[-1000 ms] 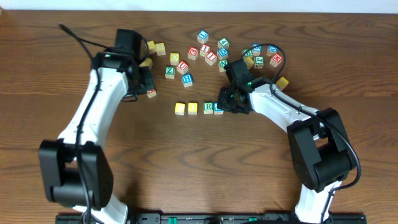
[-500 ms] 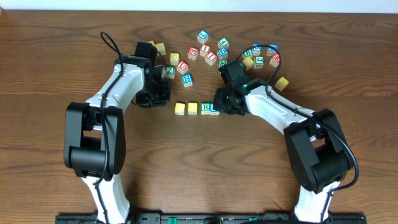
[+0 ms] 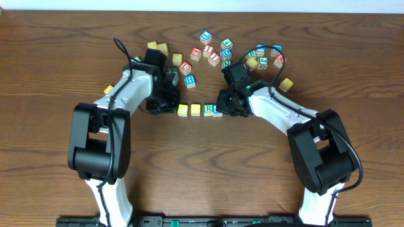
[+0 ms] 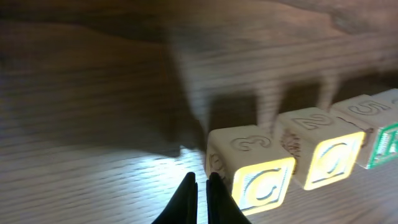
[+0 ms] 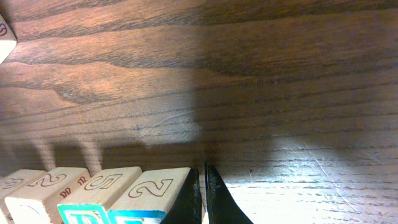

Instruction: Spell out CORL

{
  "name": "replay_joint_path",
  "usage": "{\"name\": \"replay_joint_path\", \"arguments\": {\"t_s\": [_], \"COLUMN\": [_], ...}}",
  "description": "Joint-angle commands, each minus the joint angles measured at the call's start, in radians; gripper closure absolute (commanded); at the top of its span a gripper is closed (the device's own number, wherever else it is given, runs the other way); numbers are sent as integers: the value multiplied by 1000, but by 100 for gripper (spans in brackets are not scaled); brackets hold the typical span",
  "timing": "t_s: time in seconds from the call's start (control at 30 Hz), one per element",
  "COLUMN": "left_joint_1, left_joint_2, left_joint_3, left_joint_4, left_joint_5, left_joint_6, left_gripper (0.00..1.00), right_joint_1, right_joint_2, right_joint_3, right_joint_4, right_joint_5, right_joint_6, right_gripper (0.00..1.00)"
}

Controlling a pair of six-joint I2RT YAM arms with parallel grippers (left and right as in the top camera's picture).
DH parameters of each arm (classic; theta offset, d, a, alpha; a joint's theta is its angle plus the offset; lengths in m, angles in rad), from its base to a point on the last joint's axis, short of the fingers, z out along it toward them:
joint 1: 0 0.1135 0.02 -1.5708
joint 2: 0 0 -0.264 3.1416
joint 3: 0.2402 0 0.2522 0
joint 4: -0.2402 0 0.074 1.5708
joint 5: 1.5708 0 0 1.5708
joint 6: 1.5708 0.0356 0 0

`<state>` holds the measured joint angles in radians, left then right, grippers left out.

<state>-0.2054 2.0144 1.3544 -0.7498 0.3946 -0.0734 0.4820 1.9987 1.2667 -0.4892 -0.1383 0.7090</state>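
Since half a second ago my left arm has swung in toward the row, and the left claw now sits just off its left end; the right arm has barely shifted. On the left wrist view the left claw is clenched, fingers pressed together with nothing between them. The C cube stands just right of those tips, close but I can't tell whether it touches. Further right of it come the O cube and the edge of the R cube, set side by side.

The right claw is clenched too, empty, its left finger against the L cube. Left of that the R cube and the next two cubes run off in one line.

From overhead, the C cube, O cube, R cube and L cube lie in a row between the two claws, the L cube partly under the right claw. Loose cubes are scattered on the table beyond both claws.
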Motion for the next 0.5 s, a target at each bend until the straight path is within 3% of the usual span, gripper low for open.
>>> {"name": "replay_joint_path", "arguments": {"t_s": [0.0, 0.47], "left_joint_1": [-56, -94], "left_joint_2": [8, 8], "left_joint_3": [-7, -7], "left_joint_4": [13, 65], "left_joint_5": [17, 16], "left_joint_6": [16, 9], "left_gripper": [93, 93], "right_joint_1": [4, 3], "right_joint_2": [16, 15], "right_joint_3": [-8, -8], "right_joint_4": [1, 8], "right_joint_5": [8, 8], "right_joint_6": [16, 16], "right_gripper": [99, 99]}}
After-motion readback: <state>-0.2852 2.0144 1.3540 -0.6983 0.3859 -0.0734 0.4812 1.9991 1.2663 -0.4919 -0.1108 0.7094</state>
